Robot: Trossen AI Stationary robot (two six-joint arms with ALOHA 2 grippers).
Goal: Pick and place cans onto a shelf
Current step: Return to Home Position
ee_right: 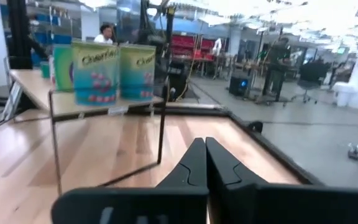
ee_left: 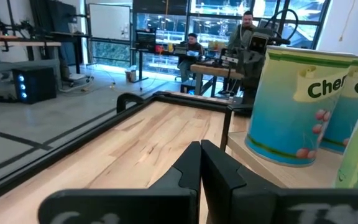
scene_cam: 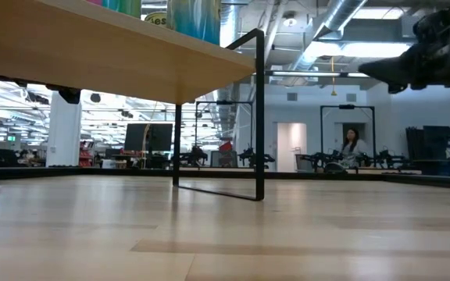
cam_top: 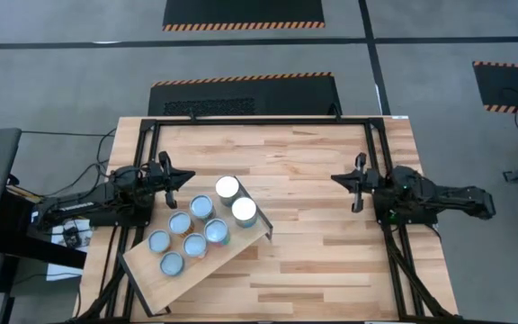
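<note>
Several cans stand on their bases on the light-wood shelf (cam_top: pixel 142 270), which lies slanted at the table's left front. Two larger white-topped cans (cam_top: pixel 227 187) (cam_top: pixel 244 211) stand at its raised dark-framed end; smaller blue-topped cans (cam_top: pixel 181 222) stand toward its other end. My left gripper (cam_top: pixel 185 177) is shut and empty beside the shelf's far side, with a teal can (ee_left: pixel 294 106) close by. My right gripper (cam_top: pixel 338 180) is shut and empty at the table's right, apart from everything; the teal cans (ee_right: pixel 95 71) show far off in its wrist view.
The shelf's raised end stands on a thin black frame (scene_cam: pixel 258 117) with open room beneath it. Bare wooden tabletop (cam_top: pixel 313 225) lies between the shelf and my right gripper. The table's black frame rails (cam_top: pixel 268 121) run along its edges. People sit in the room behind.
</note>
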